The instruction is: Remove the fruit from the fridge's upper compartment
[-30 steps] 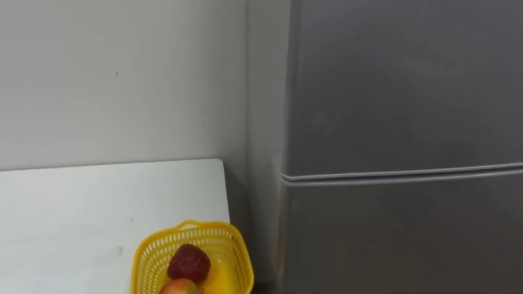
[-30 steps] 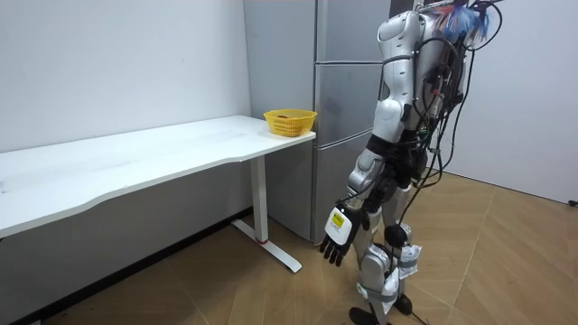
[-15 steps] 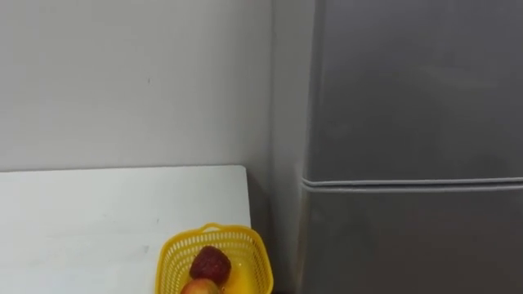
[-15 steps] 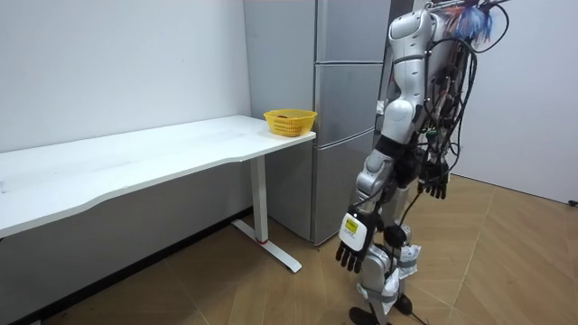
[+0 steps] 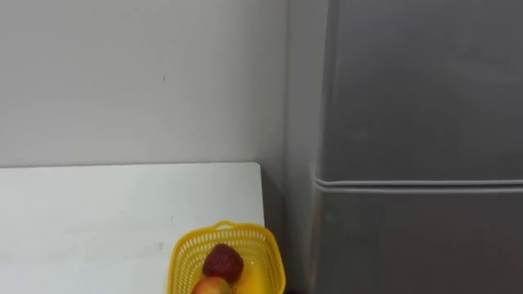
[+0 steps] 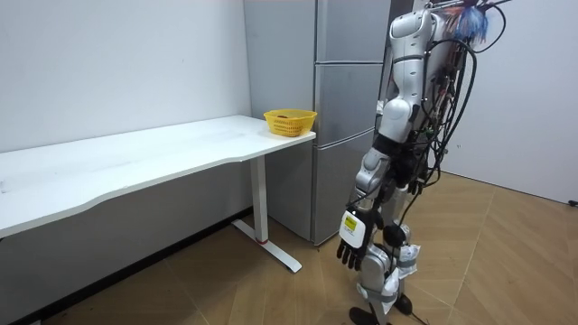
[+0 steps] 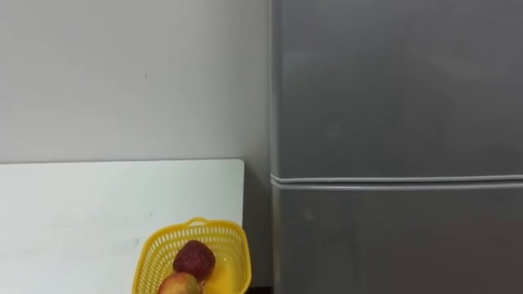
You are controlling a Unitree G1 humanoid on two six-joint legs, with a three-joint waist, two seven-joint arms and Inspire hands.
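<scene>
The fridge is tall, grey and matt, standing upright; its upper door is shut flush; a pale horizontal seam parts it from the lower door, also shut; in the room view the fridge rises beyond and well above the left hand, which hangs low, fingers relaxed.

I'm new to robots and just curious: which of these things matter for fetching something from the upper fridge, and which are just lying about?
For the job:
- the fridge's upper door, shut
- the robot's left hand, hanging open at its side

Just lying about:
- yellow basket holding fruit
- white table under it
- the fridge's lower door
</scene>
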